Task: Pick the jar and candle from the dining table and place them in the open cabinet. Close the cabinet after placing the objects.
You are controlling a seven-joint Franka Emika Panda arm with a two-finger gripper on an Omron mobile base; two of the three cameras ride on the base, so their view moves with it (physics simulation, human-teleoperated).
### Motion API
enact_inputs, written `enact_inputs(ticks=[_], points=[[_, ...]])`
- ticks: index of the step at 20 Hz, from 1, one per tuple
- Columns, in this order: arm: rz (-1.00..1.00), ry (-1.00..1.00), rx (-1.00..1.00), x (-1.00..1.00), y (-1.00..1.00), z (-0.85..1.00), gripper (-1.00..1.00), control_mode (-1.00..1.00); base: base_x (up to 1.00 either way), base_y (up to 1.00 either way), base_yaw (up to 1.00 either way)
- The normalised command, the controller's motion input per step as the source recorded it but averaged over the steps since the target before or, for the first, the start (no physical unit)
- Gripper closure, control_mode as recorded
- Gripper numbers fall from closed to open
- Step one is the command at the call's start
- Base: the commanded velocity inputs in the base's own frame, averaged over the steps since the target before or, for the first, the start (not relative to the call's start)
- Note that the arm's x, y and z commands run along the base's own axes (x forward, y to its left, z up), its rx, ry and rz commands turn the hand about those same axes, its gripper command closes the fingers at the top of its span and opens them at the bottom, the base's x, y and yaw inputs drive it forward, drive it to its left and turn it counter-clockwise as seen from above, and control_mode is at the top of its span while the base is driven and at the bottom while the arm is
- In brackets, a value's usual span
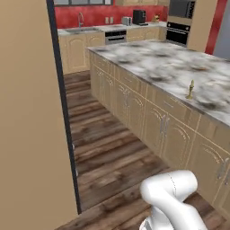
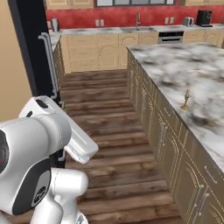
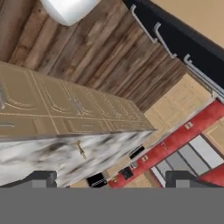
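Gripper (image 3: pixel 109 179) fingertips sat nearest the hand camera, spread wide apart, nothing between them. Beyond the tips lay the marble dining table (image 3: pixel 39 155), seen rolled over, with the candle (image 3: pixel 81 150) standing on it just past the left fingertip, well clear of both. Table's wooden drawers (image 3: pixel 65 109) ran further out. From the base views the candle (image 1: pixel 191 90) stood near the table's (image 1: pixel 170 63) front edge. Jar not discernible.

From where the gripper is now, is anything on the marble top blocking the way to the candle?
Nothing visible does. The candle stands alone on the dining table, near its edge, with bare marble around it. The gripper looks open, fingertips wide apart, with nothing between it and the candle.
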Motion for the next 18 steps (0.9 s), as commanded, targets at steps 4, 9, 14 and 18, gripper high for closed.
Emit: enact_inputs(ticks=[4, 9, 14, 18], points=[[0.00, 0.00, 0.00, 0.00, 0.00, 0.00, -1.00, 1.00, 1.00, 0.42, -0.31], [0.00, 0.00, 0.00, 0.00, 0.00, 0.00, -1.00, 1.00, 0.99, 0.34, -0.31], [0.00, 0.00, 0.00, 0.00, 0.00, 0.00, -1.00, 1.00, 0.72, 0.12, -0.39], [0.00, 0.00, 0.00, 0.00, 0.00, 0.00, -1.00, 1.00, 0.44, 0.02, -0.49]])
